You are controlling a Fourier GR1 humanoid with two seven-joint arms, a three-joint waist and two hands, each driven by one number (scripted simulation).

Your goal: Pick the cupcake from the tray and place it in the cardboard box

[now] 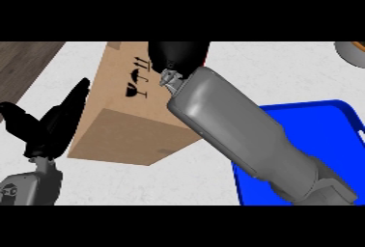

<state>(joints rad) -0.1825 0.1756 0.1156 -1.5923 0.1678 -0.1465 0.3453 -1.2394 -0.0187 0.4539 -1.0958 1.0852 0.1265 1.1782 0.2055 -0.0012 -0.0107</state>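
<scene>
The cardboard box (pixel 135 130) lies at the centre left of the counter, with black handling marks printed on its top. My right forearm crosses it from the lower right. My right hand (pixel 176 54) hangs over the box's far end, curled into a compact shape. A thin red sliver of the cupcake (pixel 206 60) peeks out at the hand's right edge; the rest of it is hidden. The blue tray (pixel 342 120) sits at the right, largely covered by the forearm. My left hand (pixel 50 128) rests open to the left of the box, fingers up.
The rim of a round brown and grey dish (pixel 352 50) shows at the top right corner. A dark wooden surface (pixel 21 62) borders the white counter at the top left.
</scene>
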